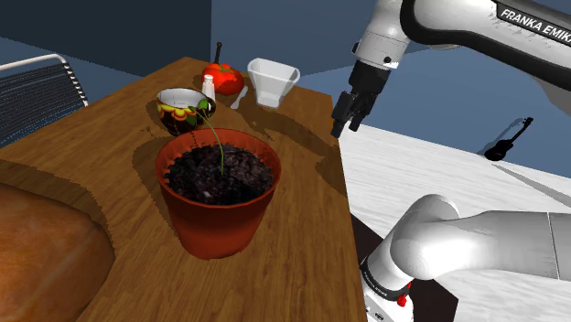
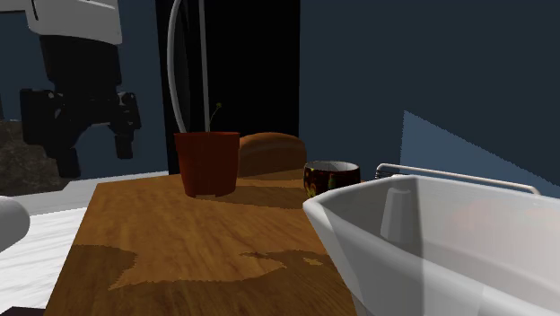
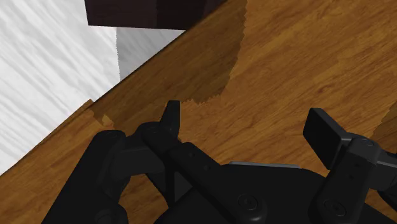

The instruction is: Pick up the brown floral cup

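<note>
Wooden table [image 1: 302,229], white arm [image 1: 457,23]: the black gripper [image 1: 339,126] hangs open over the table's edge, well apart from the brown floral cup [image 1: 183,110].

Wood grain runs the whole tabletop, and the arm reaches over its edge at the shoulder view's right. A red-brown flowerpot [image 1: 220,215] of dark soil with a thin sprout stands mid-table. Beyond it, toward the far end, sits a white square-mouthed vessel [image 1: 272,80]. To that view's left of the vessel, just behind the pot, the cup stands upright, dark outside with yellow and red flowers and white inside. In the wrist view the gripper holds nothing, its two fingers standing wide apart above bare wood near the table's edge.
</note>
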{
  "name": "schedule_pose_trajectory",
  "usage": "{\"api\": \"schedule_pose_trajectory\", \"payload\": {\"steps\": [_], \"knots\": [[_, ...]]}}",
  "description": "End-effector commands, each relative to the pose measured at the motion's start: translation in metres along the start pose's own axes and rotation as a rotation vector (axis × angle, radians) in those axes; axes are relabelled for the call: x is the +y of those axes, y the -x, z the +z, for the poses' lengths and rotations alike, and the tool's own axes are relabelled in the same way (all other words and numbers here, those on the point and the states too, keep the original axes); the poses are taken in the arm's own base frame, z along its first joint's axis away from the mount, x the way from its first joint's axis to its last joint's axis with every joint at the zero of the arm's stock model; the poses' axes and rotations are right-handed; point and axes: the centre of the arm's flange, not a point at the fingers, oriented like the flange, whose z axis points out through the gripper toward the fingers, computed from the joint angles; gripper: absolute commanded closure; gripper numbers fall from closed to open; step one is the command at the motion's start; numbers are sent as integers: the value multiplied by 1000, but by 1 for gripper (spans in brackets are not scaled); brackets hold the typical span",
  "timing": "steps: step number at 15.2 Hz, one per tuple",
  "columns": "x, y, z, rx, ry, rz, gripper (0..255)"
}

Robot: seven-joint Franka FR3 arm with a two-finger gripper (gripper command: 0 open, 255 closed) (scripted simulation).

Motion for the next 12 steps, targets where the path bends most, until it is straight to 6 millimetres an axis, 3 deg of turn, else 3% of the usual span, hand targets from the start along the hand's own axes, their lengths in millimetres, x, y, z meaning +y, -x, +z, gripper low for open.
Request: {"api": "schedule_pose_trajectory", "payload": {"steps": [1, 12], "knots": [[0, 0, 0, 0, 0, 0, 0], [-64, -133, 11, 2, 42, -8, 0]]}}
